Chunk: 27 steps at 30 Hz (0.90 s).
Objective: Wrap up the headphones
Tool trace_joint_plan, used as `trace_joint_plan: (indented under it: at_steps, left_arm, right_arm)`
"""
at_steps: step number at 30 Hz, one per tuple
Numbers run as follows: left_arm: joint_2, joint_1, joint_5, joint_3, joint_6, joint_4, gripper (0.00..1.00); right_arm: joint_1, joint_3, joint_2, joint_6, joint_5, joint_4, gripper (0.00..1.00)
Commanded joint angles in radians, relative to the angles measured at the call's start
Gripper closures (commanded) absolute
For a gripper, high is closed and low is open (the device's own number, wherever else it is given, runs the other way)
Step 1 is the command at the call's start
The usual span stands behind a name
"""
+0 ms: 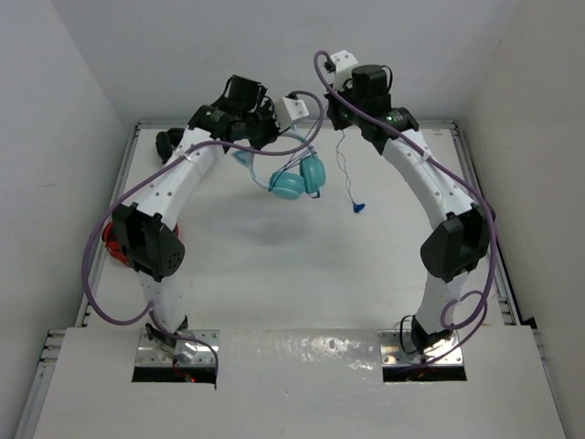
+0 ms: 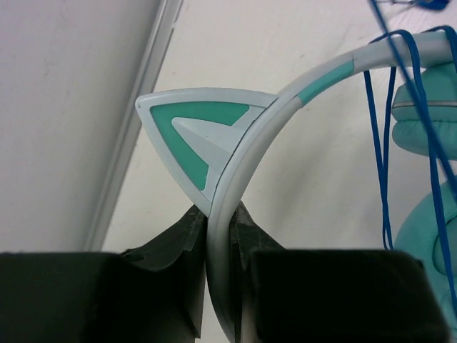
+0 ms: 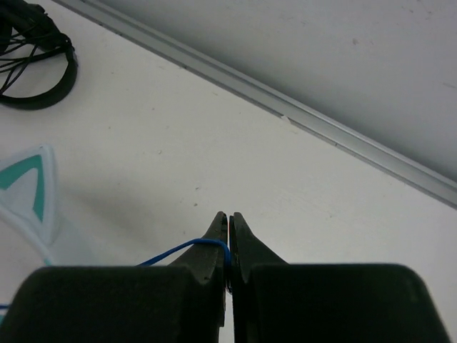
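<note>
Teal cat-ear headphones (image 1: pixel 294 179) sit at the far centre of the white table (image 1: pixel 302 274), between the two arms and apparently lifted off the surface, earcups hanging toward the near side. Left gripper (image 2: pixel 219 218) is clamped on the pale headband (image 2: pixel 246 161), jaws narrow with one finger on each side of the band, right next to the base of a cat ear (image 2: pixel 193 136). That ear is white-rimmed with a teal inset and points left in the left wrist view. Several strands of thin blue cable (image 2: pixel 385 143) cross over the headband on the right of that view, and a turquoise earcup (image 2: pixel 428 107) is just behind them. Right gripper (image 3: pixel 228 223) is raised at far right of centre with its jaws pressed together, pinching the cable, which loops out to the left from between the tips. In the top view the cable drops from the right gripper toward the near side and ends in the blue plug (image 1: pixel 357 208); cannot tell whether the plug touches the table. Black headphones (image 1: pixel 167 142) lie at the far left corner. Red headphones (image 1: pixel 111 240) are at the left edge, mostly hidden behind the left arm.
</note>
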<state>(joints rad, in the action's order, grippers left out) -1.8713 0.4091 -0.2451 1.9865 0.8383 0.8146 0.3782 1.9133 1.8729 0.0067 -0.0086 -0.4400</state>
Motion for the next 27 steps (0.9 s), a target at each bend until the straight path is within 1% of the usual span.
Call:
trace_joint_plan:
  at_steps: [1,2,3,4,5,6,7,8,9,11,12,13,14,16,19,23,25,26,27]
  left_arm:
    - [0.067,-0.003,-0.102,0.09,-0.117,0.114,1.0]
    - [0.067,-0.006,-0.108,0.128,-0.164,0.104,1.0]
    - [0.067,-0.009,-0.118,0.147,-0.206,0.092,1.0]
    - [0.064,-0.027,-0.135,0.165,-0.288,0.089,1.0]
    - [0.061,-0.033,-0.178,0.204,-0.327,0.087,1.0]
    - [0.058,-0.039,-0.195,0.224,-0.39,0.084,1.0]
    - [0.055,-0.042,-0.216,0.239,-0.412,0.084,1.0]
    - [0.057,-0.043,-0.23,0.264,-0.426,0.084,1.0]
    - [0.058,-0.038,-0.244,0.276,-0.445,0.081,1.0]
    - [0.049,-0.027,-0.261,0.323,-0.459,0.084,1.0]
    - [0.044,-0.014,-0.263,0.34,-0.472,0.09,1.0]
    - [0.038,-0.007,-0.266,0.365,-0.475,0.092,1.0]
    - [0.037,-0.004,-0.266,0.37,-0.494,0.083,1.0]
    - [0.035,-0.004,-0.244,0.373,-0.53,0.054,1.0]
    - [0.032,-0.004,-0.22,0.388,-0.57,0.038,1.0]
    - [0.031,-0.004,-0.221,0.408,-0.608,0.031,1.0]
    - [0.032,-0.006,-0.226,0.414,-0.614,0.034,1.0]
    - [0.032,-0.007,-0.226,0.416,-0.619,0.035,1.0]
    - [0.032,-0.01,-0.224,0.419,-0.623,0.037,1.0]
  right_arm:
    - [-0.048,-0.023,-0.015,0.088,0.046,0.164,1.0]
    - [-0.074,-0.051,-0.021,0.12,0.02,0.178,1.0]
    - [-0.09,-0.107,-0.027,0.154,-0.022,0.228,1.0]
    - [-0.102,-0.14,-0.037,0.212,-0.145,0.263,0.97]
    - [-0.116,-0.169,-0.038,0.226,-0.216,0.299,0.93]
    - [-0.116,-0.218,-0.037,0.23,-0.281,0.361,0.85]
    - [-0.114,-0.236,-0.026,0.231,-0.389,0.388,0.82]
    - [-0.114,-0.252,-0.017,0.249,-0.439,0.415,0.79]
    - [-0.113,-0.287,-0.009,0.275,-0.473,0.484,0.77]
    - [-0.105,-0.33,0.006,0.358,-0.549,0.576,0.77]
    - [-0.101,-0.389,0.008,0.387,-0.557,0.693,0.77]
    - [-0.091,-0.426,0.003,0.448,-0.559,0.771,0.77]
    - [-0.085,-0.483,0.005,0.475,-0.561,0.894,0.77]
    - [-0.067,-0.502,0.026,0.516,-0.564,0.957,0.76]
    - [-0.047,-0.478,0.075,0.498,-0.564,0.923,0.76]
    - [-0.027,-0.507,0.103,0.451,-0.513,0.879,0.75]
    - [-0.019,-0.52,0.109,0.415,-0.487,0.865,0.69]
    - [-0.016,-0.531,0.115,0.398,-0.475,0.844,0.61]
    - [-0.015,-0.537,0.118,0.372,-0.45,0.833,0.57]
